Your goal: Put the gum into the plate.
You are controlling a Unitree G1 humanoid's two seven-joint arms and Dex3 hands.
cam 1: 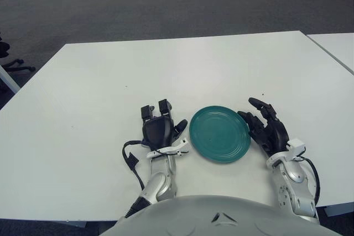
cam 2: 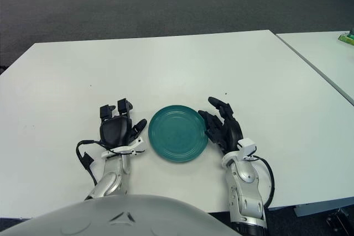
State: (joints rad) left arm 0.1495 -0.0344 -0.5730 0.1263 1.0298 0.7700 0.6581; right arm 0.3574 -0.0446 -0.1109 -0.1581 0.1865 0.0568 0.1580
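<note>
Down at the near edge of the desk (cam 1: 83, 98), the left hand (cam 1: 159, 129) sits palm-down just left of the teal plate (cam 1: 219, 133), its fingers (cam 1: 164, 106) pointing away from the robot and only loosely bent; whether they're closed on anything I honestly can't tell. No gum is visible in either eye view. It isn't in the plate, which looks bare, so my guess is it's tucked under that left palm, which would explain why the hand is planted right beside the rim. The right hand (cam 2: 222, 126) shows at the plate's other side, fingers spread and relaxed, holding nothing, probably just parked out of the way. Both eyes show basically the same thing; the right eye view adds more of the neighbouring table, with a small green object (cam 2: 347, 38) on its far edge that the left eye doesn't catch.
</note>
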